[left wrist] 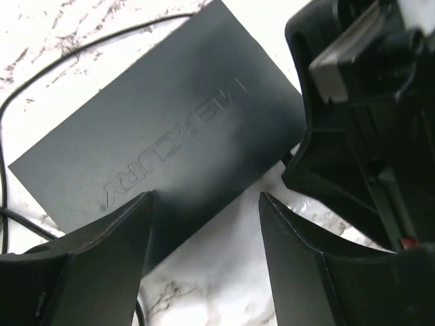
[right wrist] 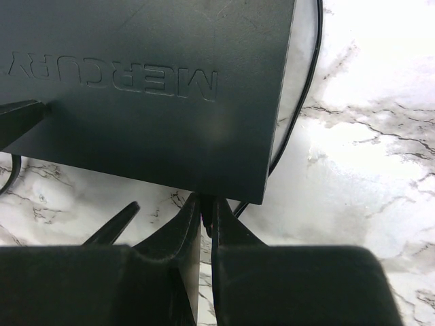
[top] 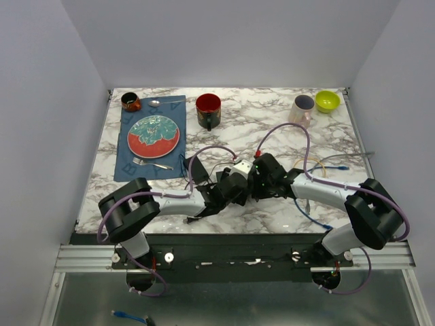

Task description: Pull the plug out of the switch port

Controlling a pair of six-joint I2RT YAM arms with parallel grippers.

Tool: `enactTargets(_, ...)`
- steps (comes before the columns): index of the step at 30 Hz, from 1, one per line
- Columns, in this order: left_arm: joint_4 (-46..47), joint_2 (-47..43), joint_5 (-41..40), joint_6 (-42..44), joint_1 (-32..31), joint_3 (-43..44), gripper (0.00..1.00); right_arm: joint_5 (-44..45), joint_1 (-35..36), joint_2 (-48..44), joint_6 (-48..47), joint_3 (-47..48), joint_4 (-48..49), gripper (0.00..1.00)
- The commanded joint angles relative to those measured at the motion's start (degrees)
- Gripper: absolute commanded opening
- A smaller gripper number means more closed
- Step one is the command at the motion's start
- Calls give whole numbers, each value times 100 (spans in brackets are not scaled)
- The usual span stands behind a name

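Jaws: left gripper (left wrist: 204,207) spread over the Mercury switch (left wrist: 170,129), right gripper (right wrist: 206,214) pinched together at its edge.
Switch sits mid-table (right wrist: 380,170) toward the near side, just right of the placemat (top: 126,166); its plug is hidden. A light, smooth box likely to slide when tugged, so brace its sides and take the plug's stiff body, not the limp black cable (right wrist: 309,81).

One marking is legible: the brand name MERCURY, embossed in capitals on the dark top face of the switch (left wrist: 170,129). In the left wrist view it runs diagonally; in the right wrist view it stands upside down. Pale marks along the blue placemat (top: 125,165) border cannot be read.
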Motion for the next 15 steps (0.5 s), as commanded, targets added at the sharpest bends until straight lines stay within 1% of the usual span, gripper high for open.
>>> enactTargets(1, 265, 483, -458, 69, -91, -114, 68, 31, -25, 15, 43, -146, 192, 1)
enactTargets(7, 274, 896, -1029, -80, -135, -70, 65, -75, -25, -99, 87, -312, 298, 1)
enactTargets(9, 143, 1080, -1274, -142, -135, 9, 63, -153, -25, -99, 131, -357, 359, 1)
enactTargets(15, -33, 1248, -1530, -335, -135, 53, 62, -180, -34, -196, 123, -480, 403, 1)
